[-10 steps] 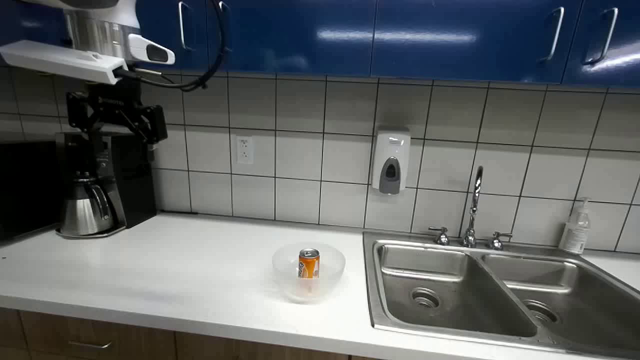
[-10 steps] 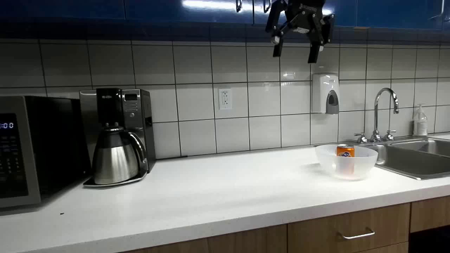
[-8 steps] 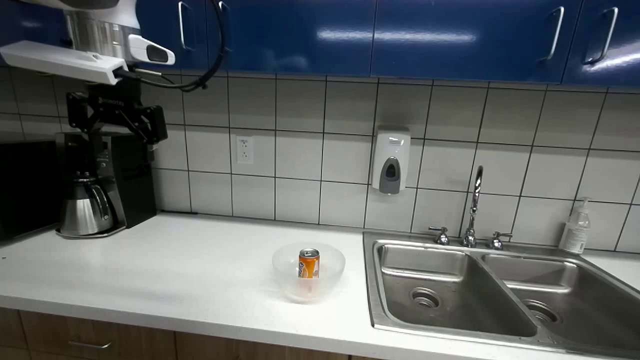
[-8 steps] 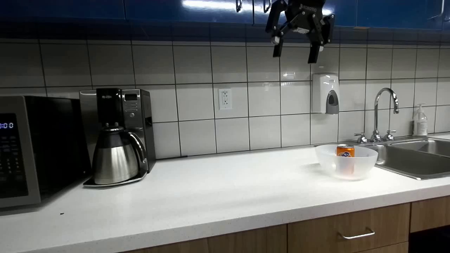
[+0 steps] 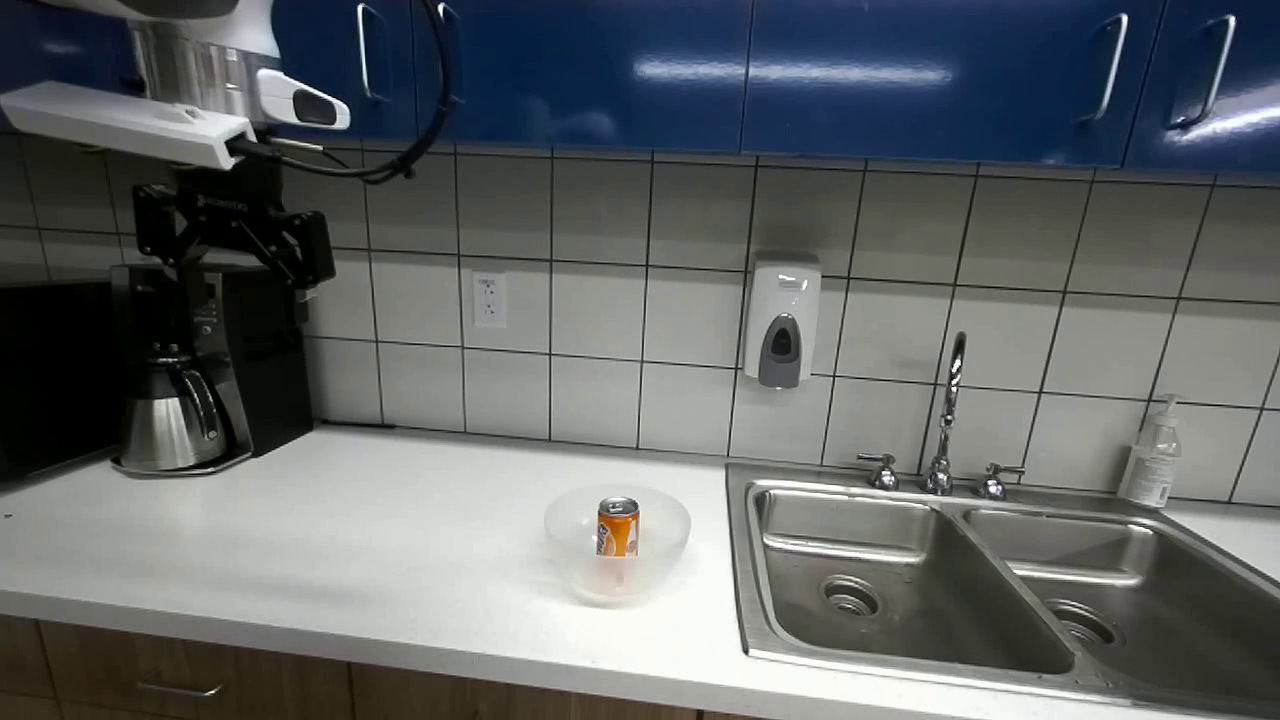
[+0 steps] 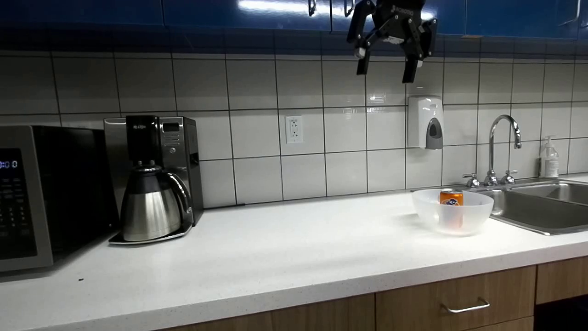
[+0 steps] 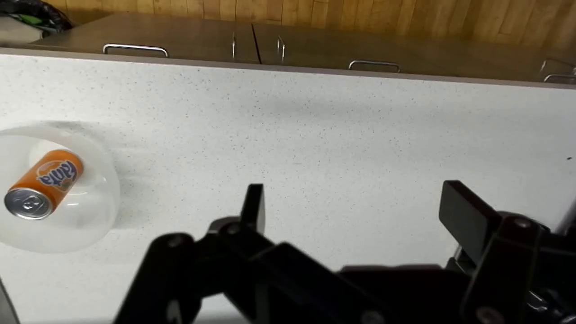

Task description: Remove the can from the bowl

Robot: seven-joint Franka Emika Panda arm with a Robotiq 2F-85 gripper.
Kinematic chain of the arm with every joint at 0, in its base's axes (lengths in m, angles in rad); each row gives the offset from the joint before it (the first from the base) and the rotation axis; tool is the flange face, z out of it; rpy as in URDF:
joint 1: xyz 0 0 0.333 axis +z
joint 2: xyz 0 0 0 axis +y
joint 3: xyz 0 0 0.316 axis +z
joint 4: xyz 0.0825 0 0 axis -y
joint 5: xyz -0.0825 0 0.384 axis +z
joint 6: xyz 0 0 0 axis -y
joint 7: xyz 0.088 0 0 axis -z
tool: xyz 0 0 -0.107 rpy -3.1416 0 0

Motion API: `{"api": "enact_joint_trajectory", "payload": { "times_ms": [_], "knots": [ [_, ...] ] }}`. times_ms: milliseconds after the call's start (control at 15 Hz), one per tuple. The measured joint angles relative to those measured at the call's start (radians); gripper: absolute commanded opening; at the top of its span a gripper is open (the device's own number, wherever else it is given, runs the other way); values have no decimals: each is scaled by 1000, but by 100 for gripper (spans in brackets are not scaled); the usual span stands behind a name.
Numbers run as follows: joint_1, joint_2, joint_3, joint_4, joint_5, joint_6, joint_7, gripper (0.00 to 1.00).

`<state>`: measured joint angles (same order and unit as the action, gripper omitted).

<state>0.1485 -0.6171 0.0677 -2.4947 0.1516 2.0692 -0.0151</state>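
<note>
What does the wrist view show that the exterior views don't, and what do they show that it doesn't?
Only the wrist view shows the floor. Only the exterior views show the tap, the wall dispenser and the blue cabinets. Both kinds share the counter, the can in the bowl, and the open fingers.

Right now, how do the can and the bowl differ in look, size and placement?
The can is orange and printed; the bowl is plain and translucent whitish. The can is narrow; the bowl is much wider. The can stands in the bowl; the bowl rests on the counter. Both are round and upright.
</note>
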Motion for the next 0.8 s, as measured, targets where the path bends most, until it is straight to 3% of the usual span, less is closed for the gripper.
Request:
{"api": "enact_joint_trajectory", "payload": {
  "times_ms": [400, 800],
  "knots": [
    [-8, 0, -5, -11, -11, 23, -2, 100],
    [-50, 0, -54, -63, -67, 105, -17, 100]
  ]
}}
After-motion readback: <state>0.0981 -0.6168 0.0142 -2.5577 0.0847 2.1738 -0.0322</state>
